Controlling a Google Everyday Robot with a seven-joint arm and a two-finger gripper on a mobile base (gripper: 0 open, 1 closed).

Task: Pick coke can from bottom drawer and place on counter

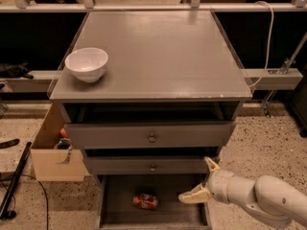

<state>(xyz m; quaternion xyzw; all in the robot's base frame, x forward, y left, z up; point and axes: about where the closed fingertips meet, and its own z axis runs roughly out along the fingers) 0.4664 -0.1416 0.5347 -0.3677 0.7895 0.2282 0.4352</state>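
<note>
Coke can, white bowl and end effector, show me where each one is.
coke can (145, 201): camera view, middle of its red side.
white bowl (87, 64): camera view, its outer wall.
end effector (194, 178): camera view, midway between its open fingertips, right of the coke can.

bottom drawer (120, 198): front cut off by the lower edge
gripper (200, 180): at the drawer's right side; its arm (268, 200) cut off at the right edge
coke can (145, 201): markings too blurred to read
</note>
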